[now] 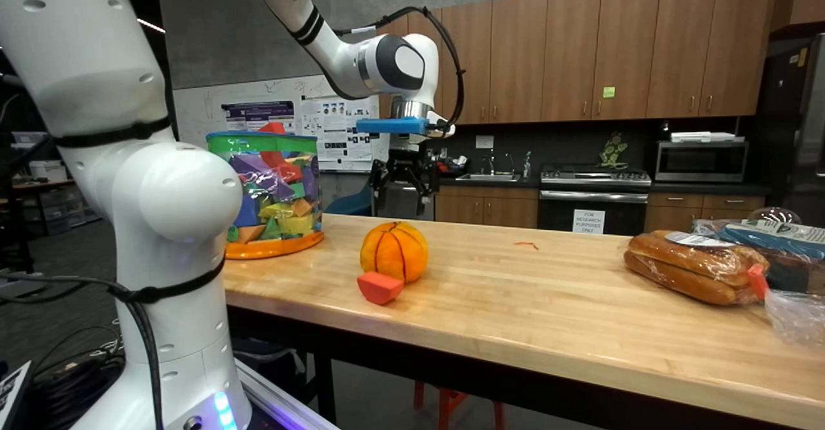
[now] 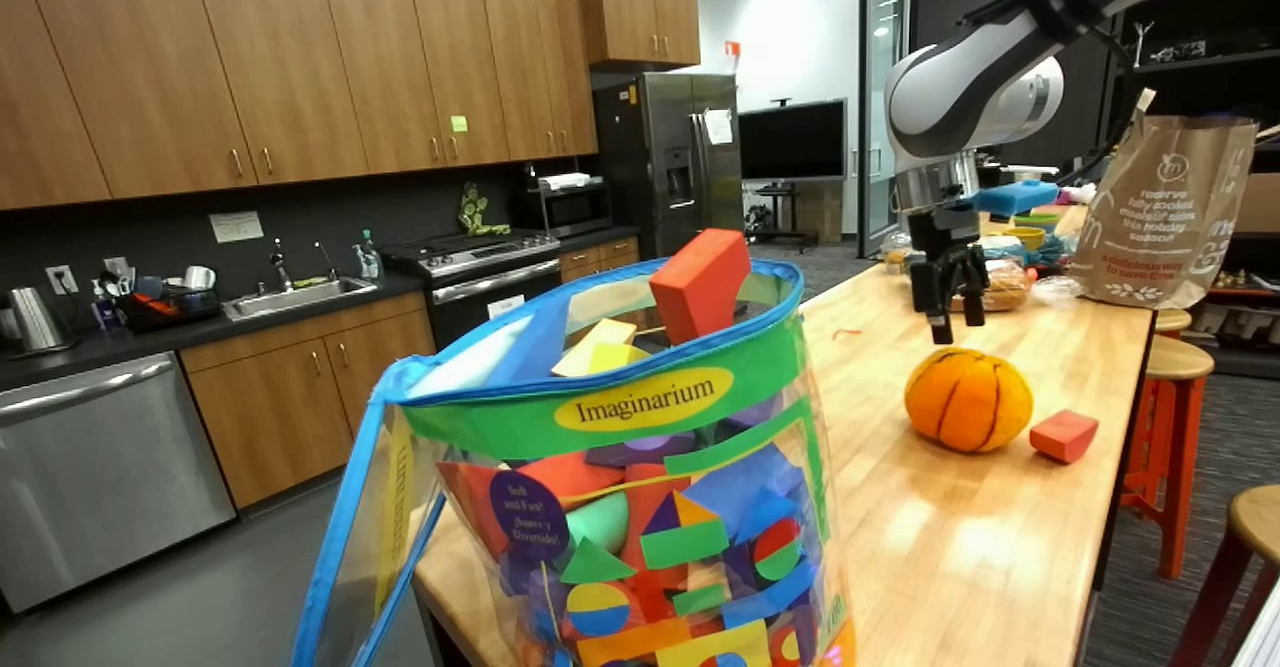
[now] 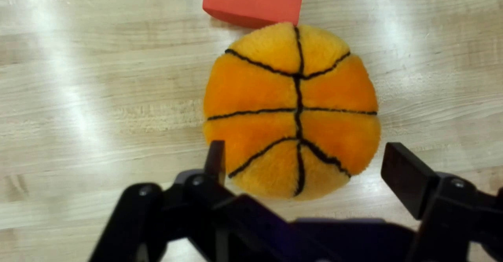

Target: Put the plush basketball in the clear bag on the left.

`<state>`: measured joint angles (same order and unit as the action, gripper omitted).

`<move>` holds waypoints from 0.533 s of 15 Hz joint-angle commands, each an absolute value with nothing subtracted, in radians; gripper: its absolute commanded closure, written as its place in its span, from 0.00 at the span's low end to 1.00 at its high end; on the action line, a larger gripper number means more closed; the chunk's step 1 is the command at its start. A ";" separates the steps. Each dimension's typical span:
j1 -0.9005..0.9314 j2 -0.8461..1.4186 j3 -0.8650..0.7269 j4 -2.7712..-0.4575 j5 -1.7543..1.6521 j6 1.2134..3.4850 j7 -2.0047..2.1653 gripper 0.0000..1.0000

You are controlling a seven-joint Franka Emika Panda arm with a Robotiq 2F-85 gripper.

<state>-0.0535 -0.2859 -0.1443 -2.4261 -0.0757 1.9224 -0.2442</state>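
Little of the task was done: the plush basketball point(image 3: 290, 101) lay on the worktop point(image 1: 535, 307), outside the clear bag point(image 2: 495, 427) and well apart from it. It sat toward the long edge away from the cupboards point(image 1: 515, 62), with a red block point(image 1: 380, 288) between it and that edge; whether block and ball touched could not be told. The bag stood upright by a short edge, toward the cupboard-side corner.

The gripper point(image 3: 306, 167) hung over the ball in both exterior views, its fingers spread apart with nothing held between them. The step in hand looked like lining up for the grasp. In the wrist view the ball lay partly ahead of the fingertips, so a slight shift may have been called for.

Left to do, then, were the grip, the lift, the carry to that short edge and the release over the bag. Its lid point(image 2: 393, 527) already hung down outside the rim. Foam shapes point(image 2: 685, 545) filled much of the bag, though, and a red piece point(image 2: 700, 287) stuck up past the rim, so the drop probably needed care.
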 commanded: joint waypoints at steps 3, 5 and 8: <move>-0.058 -0.258 -0.125 -2.428 -0.084 1.855 -0.251 0.00; -0.059 -0.253 -0.123 -2.426 -0.084 1.842 -0.249 0.00; -0.058 -0.229 -0.118 -2.412 -0.084 1.845 -0.240 0.00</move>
<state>-0.0535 -0.2536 -0.1294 -2.4349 -0.0762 1.8595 -0.2459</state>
